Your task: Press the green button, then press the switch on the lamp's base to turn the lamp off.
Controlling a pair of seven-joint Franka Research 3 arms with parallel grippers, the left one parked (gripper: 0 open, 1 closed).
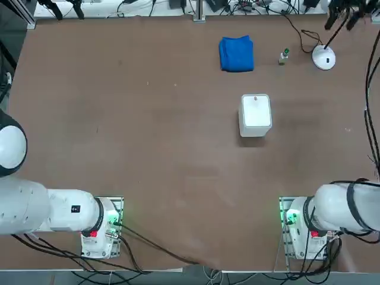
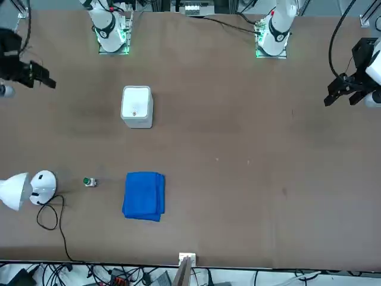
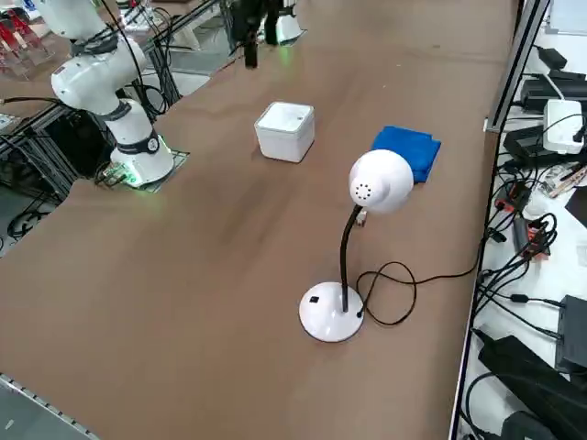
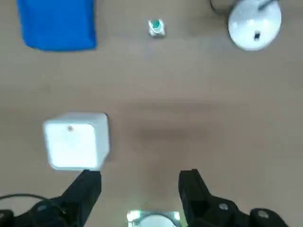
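The green button [image 1: 284, 56] stands upright on the far side of the table, between the blue cloth [image 1: 236, 53] and the lamp's base [image 1: 323, 58]. That base is a flat white disc, and the switch [image 4: 256, 35] is a small black mark on it. A thin black stem rises from it to the lamp's white head [image 3: 381, 181]. My right gripper [image 4: 139, 189] hangs high over the near side of the table, far from both. It is open, with nothing between its black fingers [image 4: 87, 189]. The front view shows it at the left edge [image 2: 38, 80].
A white rounded box [image 1: 256, 114] sits mid-table, nearer me than the cloth and button. The lamp's black cable [image 3: 404, 284] loops on the table beside the base. Cables and gear lie past the table's far edge [image 1: 196, 16].
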